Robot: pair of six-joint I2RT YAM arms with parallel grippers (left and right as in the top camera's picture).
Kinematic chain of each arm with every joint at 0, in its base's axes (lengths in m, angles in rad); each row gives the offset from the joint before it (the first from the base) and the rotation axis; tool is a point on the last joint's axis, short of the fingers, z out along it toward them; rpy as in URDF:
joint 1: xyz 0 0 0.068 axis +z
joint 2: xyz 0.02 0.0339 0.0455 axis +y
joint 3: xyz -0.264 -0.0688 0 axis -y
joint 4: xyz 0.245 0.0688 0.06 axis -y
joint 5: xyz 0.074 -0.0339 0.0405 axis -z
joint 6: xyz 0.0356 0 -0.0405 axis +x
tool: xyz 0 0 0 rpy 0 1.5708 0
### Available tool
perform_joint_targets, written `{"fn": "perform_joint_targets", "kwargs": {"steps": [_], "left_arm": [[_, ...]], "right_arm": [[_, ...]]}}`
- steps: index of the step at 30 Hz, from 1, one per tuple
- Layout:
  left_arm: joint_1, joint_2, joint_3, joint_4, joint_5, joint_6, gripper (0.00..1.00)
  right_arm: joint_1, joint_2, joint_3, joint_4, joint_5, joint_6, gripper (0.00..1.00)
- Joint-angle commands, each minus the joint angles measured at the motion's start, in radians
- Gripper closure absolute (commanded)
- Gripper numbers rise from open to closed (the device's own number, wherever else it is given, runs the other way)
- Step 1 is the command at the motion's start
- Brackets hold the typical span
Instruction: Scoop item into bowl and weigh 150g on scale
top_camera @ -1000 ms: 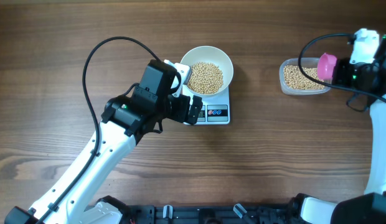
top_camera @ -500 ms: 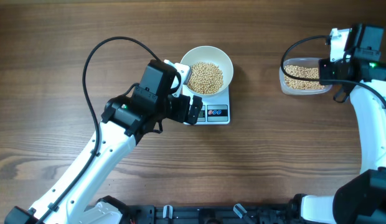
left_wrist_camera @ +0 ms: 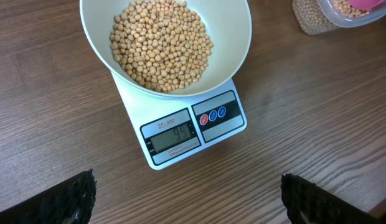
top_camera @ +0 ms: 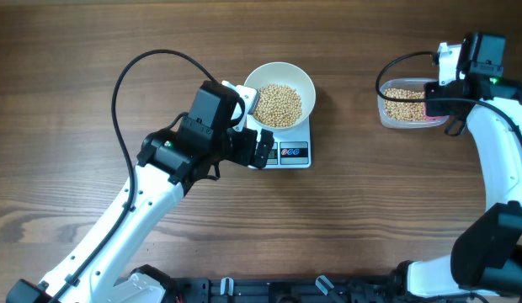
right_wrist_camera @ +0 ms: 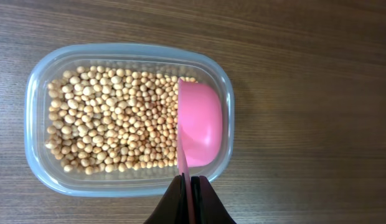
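Left jaws spread, empty, near the scale [left_wrist_camera: 180, 134], which carries the bowl [left_wrist_camera: 233, 34] part-full of beans [left_wrist_camera: 160, 43]. We reckon it's the scooping step: right jaws pinch the pink scoop [right_wrist_camera: 200, 130] by its handle, cup on edge in the clear tub [right_wrist_camera: 36, 155] of beans. Next: dig, level, carry over without spilling.
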Motion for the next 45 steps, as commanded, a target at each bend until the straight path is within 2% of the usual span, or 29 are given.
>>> {"fn": "perform_joint_targets", "kwargs": {"steps": [1, 28, 39, 45], "left_arm": [[0.007, -0.003, 0.015, 0.003, -0.006, -0.005, 0.00], [0.007, -0.003, 0.015, 0.003, -0.006, -0.005, 0.00], [0.007, -0.003, 0.015, 0.003, -0.006, -0.005, 0.00], [0.007, -0.003, 0.015, 0.003, -0.006, -0.005, 0.00]], "right_arm": [[0.005, 0.047, -0.002, 0.002, -0.023, -0.006, 0.96], [0.007, 0.061, -0.002, -0.050, -0.391, 0.014, 0.96], [-0.163, 0.063, -0.002, -0.067, -0.616, 0.065, 0.96], [-0.183, 0.099, -0.003, -0.079, -0.668, 0.066, 0.96]]}}
